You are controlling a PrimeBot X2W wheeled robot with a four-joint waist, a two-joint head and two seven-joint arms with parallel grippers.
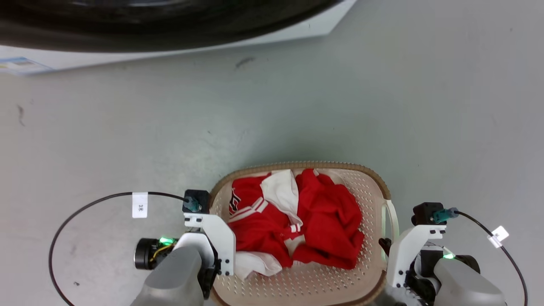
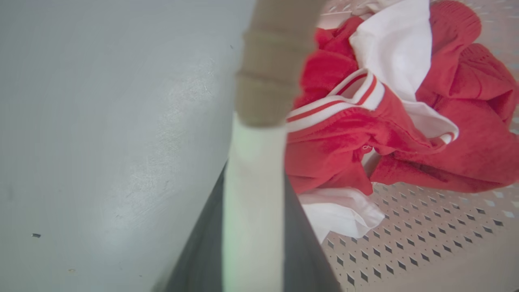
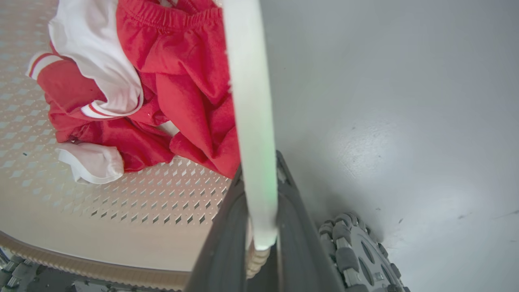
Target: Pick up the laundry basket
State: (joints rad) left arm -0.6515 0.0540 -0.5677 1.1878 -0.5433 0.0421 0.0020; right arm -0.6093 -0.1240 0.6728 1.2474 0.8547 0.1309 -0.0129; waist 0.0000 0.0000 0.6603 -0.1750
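**Both handles gripped, the lift not yet confirmed**

We have the laundry basket (image 1: pixel 297 165) between our arms, with red and white clothes (image 1: pixel 297 221) heaped inside it. On its left side, our left gripper (image 2: pixel 254 190) has its jaws pressed onto the white left loop handle (image 2: pixel 251 146). On its right side, our right gripper (image 3: pixel 259 170) pinches the right loop handle (image 3: pixel 247 81) the same way. We judge the grasp done and the raising left, since we cannot tell whether the basket is clear of the floor (image 1: pixel 127 127).

Bright, even light is cast. In the right wrist view, glare is seen on the floor (image 3: pixel 365 146) at three o'clock; the close handle (image 3: pixel 251 121) is blurred.
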